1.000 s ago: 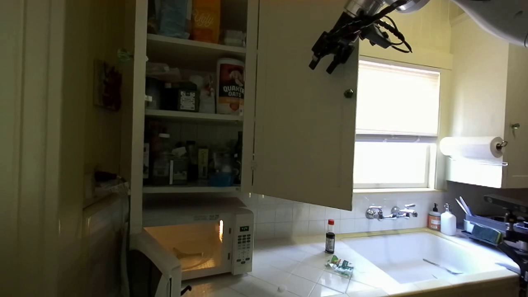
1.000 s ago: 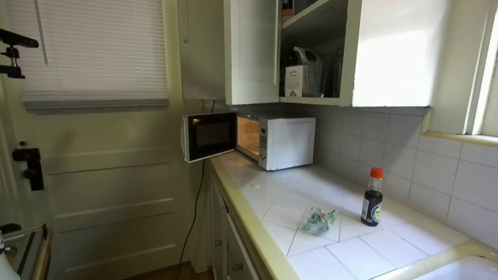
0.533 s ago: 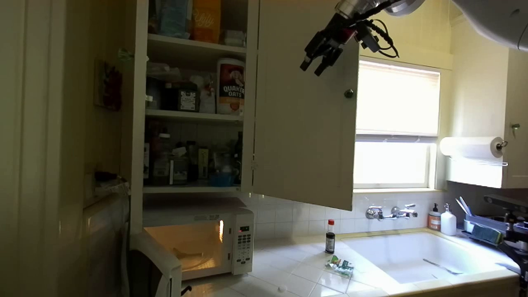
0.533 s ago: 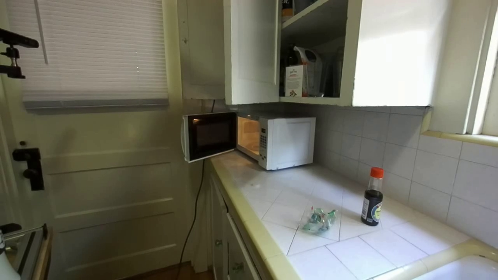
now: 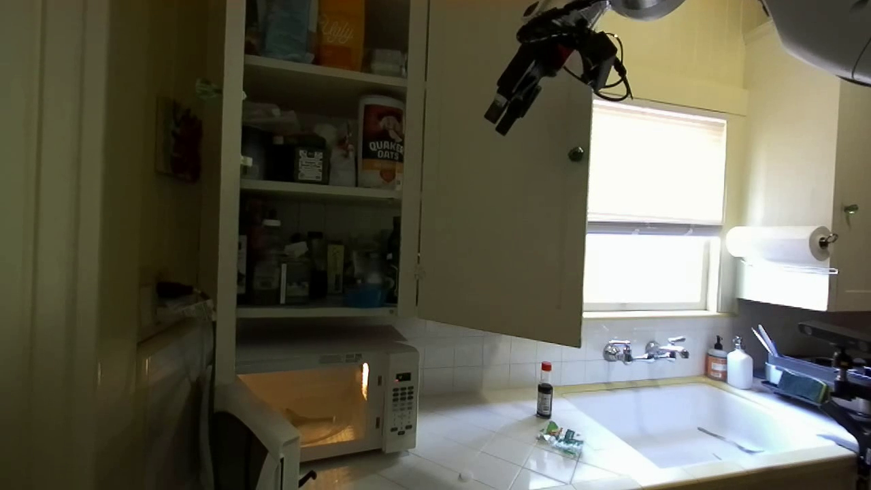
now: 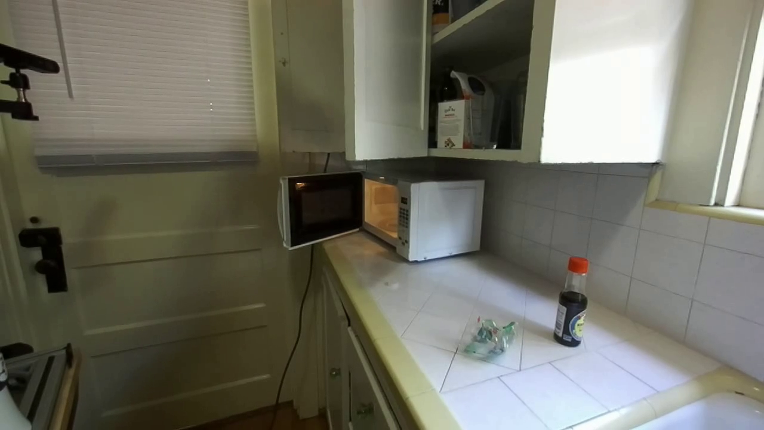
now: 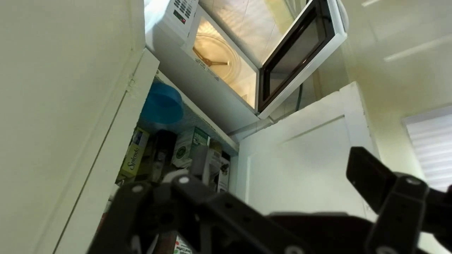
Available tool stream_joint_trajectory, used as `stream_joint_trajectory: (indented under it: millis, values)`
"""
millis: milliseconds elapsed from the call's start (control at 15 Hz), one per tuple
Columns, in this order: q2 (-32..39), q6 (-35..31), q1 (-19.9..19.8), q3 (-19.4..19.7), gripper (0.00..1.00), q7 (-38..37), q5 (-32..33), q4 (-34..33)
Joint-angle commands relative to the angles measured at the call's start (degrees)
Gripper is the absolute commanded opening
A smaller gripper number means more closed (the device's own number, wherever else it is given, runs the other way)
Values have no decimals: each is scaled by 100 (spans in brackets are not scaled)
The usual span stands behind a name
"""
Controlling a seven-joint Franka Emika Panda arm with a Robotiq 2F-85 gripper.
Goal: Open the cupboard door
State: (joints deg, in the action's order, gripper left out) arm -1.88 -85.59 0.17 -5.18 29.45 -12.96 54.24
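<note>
Cream-white, the cupboard door (image 5: pixel 503 231) stands swung out from its left-hand hinges in an exterior view, its small knob (image 5: pixel 576 154) near the free edge. Another exterior view gives the inner face of the cupboard door (image 6: pixel 391 83), with the shelves uncovered beside it. My gripper (image 5: pixel 499 121) hangs in front of the door's upper part, left of and above the knob, fingers pointing down-left; how far off the surface it is I cannot tell. The wrist view has my gripper (image 7: pixel 282 167) open, nothing between its fingers, and the cupboard door (image 7: pixel 67 88) filling the left side.
A second white panelled door (image 7: pixel 303 169) stands beyond the gripper. Open shelves (image 5: pixel 320 187) carry packages and an oats canister (image 5: pixel 381 139). Below, the microwave (image 6: pixel 444 221) has its glass-fronted door (image 6: pixel 322 209) swung out. A sauce bottle (image 6: pixel 572 316) and a wrapper (image 6: pixel 489 339) lie near the sink (image 5: pixel 680 395).
My gripper has moved left and slightly down across the door in an exterior view, turning so that its fingers look closer together there. The doors have not moved.
</note>
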Motion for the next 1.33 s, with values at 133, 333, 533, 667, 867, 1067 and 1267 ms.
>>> stream_joint_trajectory:
  millis: [133, 333, 533, 667, 867, 1067, 1267]
  values:
    - [-1059, -140, 176, -383, 100, 181, 1151, 625]
    - [-1535, -188, 68, -437, 100, -213, 1467, 953]
    - [-2062, -857, 12, -125, 100, 79, 1453, 1674]
    - [-2394, -1672, 1, 183, 100, 182, 1295, 2249]
    - [-2798, -2770, 17, 555, 100, 152, 1191, 3157]
    - [-3113, -3320, 315, 800, 100, 2, 1209, 3757]
    - [-3487, -3655, 341, 696, 100, -262, 1357, 4238]
